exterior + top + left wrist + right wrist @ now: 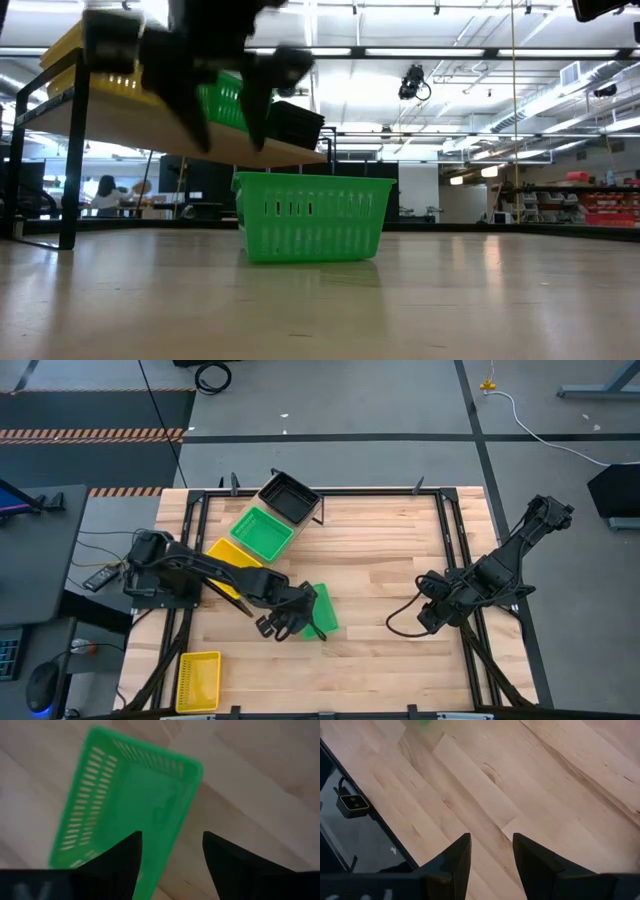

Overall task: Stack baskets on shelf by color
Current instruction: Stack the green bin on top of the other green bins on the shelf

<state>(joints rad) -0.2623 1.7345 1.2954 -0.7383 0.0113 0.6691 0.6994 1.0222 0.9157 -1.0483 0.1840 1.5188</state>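
Note:
A green basket [322, 610] [312, 215] [125, 800] stands on its base on the wooden tabletop, near the middle. My left gripper [282, 622] [228, 125] [170, 857] hangs open above the basket's end, apart from it; in the left wrist view one finger stands over the basket's inside and one over its outside. The shelf [120, 128] runs slantwise at the far left and carries yellow [232, 557], green [262, 533] and black [290, 498] baskets. My right gripper [430, 615] [490, 852] waits open over bare table at the right.
Another yellow basket [198, 680] sits on the table at the near left corner. Black frame rails [455, 550] run along the table's sides. A cable [400, 625] loops beside the right arm. A person [105, 192] shows far off in the room.

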